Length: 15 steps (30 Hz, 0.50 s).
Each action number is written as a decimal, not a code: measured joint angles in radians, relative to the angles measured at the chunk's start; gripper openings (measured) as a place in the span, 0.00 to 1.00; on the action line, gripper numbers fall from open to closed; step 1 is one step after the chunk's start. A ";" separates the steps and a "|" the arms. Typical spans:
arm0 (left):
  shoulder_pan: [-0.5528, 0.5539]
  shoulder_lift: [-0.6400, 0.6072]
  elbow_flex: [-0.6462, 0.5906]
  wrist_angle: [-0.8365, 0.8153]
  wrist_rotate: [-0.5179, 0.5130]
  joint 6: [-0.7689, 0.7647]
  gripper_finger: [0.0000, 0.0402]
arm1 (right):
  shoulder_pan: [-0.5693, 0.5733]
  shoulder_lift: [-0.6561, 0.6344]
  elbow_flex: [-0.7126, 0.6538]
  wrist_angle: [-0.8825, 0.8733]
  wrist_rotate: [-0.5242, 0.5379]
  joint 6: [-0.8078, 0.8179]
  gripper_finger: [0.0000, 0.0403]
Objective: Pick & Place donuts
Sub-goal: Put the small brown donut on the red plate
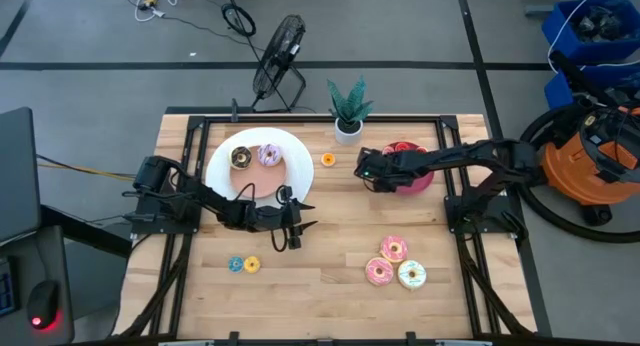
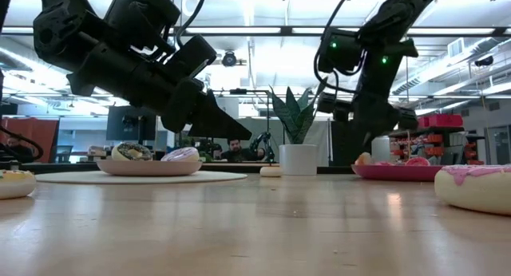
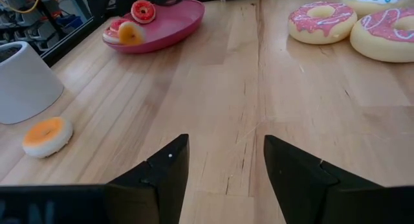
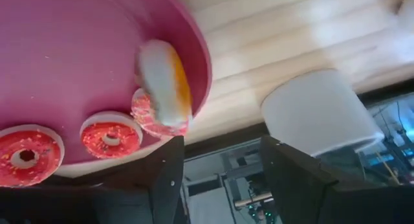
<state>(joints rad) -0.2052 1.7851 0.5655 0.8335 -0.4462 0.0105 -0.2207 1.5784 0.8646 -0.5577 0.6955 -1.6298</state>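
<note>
Hovering open and empty, the right claw (image 4: 217, 179) sits just at the edge of the pink plate.

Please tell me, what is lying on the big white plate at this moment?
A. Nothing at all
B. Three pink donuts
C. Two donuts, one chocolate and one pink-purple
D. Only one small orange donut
C. In the high view the white plate carries a chocolate donut and a pink-purple donut side by side, while the three larger pink and white ones lie on the bare wood nearer the right arm.
</note>
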 joint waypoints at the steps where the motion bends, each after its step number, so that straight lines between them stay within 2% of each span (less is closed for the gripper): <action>1: 0.000 0.000 0.000 0.000 0.000 0.000 0.51 | 0.000 -0.006 0.000 -0.010 -0.001 0.006 0.53; 5: 0.000 0.000 0.000 0.000 0.000 0.000 0.51 | 0.000 -0.008 0.000 -0.039 -0.026 0.070 0.53; 8: 0.000 0.000 0.000 0.000 0.000 0.000 0.51 | -0.004 -0.010 0.000 -0.042 -0.037 0.184 0.52; 12: 0.000 0.000 0.000 0.000 0.000 0.000 0.51 | -0.008 -0.042 0.000 -0.057 -0.066 0.508 0.49; 15: -0.001 0.000 0.000 0.000 0.000 0.001 0.51 | -0.022 -0.068 0.000 -0.111 -0.175 0.773 0.44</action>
<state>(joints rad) -0.2066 1.7851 0.5655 0.8331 -0.4458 0.0116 -0.2422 1.5103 0.8646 -0.6686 0.5207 -0.8565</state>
